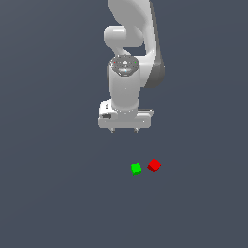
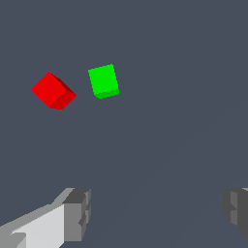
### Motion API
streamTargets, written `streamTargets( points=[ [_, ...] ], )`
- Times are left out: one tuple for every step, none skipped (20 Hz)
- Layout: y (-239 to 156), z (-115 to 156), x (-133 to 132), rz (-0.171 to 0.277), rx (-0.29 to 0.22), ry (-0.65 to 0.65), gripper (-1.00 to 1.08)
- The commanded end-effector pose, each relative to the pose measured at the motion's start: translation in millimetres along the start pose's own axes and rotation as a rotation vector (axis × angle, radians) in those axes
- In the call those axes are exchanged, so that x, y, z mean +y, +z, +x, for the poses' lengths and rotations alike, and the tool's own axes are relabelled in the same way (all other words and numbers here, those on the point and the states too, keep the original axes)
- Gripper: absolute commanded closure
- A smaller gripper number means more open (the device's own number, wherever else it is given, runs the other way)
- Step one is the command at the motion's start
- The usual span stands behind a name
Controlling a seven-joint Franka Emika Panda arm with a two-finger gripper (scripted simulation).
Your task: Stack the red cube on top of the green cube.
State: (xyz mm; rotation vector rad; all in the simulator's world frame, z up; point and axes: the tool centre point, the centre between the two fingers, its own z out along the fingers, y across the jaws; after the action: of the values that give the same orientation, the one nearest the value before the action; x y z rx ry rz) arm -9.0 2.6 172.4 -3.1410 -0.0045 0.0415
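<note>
The red cube and the green cube lie side by side on the dark grey floor, a small gap between them, the red one on the exterior view's right. My gripper hangs above the floor, well behind the cubes in the exterior view and slightly to their left. Its fingers are spread wide with nothing between them, so it is open. Neither cube touches the gripper.
The white arm rises behind the gripper at the top of the exterior view. The plain dark grey floor stretches all around the two cubes.
</note>
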Motion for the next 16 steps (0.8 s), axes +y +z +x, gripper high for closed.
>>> streamTargets(
  points=[
    [0.0,0.0,0.0,0.0,0.0,0.0,-0.92],
    [0.1,0.2,-0.1,0.0,0.0,-0.001,-0.92],
    [0.5,0.7,-0.4,0.0,0.0,-0.004,-0.92],
    [1.1,1.5,-1.0,0.0,0.0,-0.008,-0.92],
    [1.9,2.7,-1.7,0.0,0.0,-0.014,-0.92],
    [3.0,4.3,-2.7,0.0,0.001,-0.023,-0.92],
    [4.4,6.2,-3.9,0.0,0.001,-0.033,-0.92],
    [6.0,8.4,-5.4,0.0,0.001,-0.044,-0.92],
    [7.8,10.9,-7.1,0.0,0.002,-0.058,-0.92],
    [10.0,13.8,-9.1,0.0,0.002,-0.074,-0.92],
    [12.3,17.0,-11.5,0.0,0.003,-0.092,-0.92],
    [14.9,20.5,-14.1,-0.001,0.004,-0.111,-0.92],
    [17.8,24.3,-17.1,-0.001,0.004,-0.133,-0.92],
    [20.9,28.3,-20.5,-0.001,0.005,-0.156,-0.92],
    [24.2,32.6,-24.2,-0.001,0.006,-0.181,-0.92],
    [27.8,37.1,-28.3,-0.001,0.007,-0.208,-0.92]
  ],
)
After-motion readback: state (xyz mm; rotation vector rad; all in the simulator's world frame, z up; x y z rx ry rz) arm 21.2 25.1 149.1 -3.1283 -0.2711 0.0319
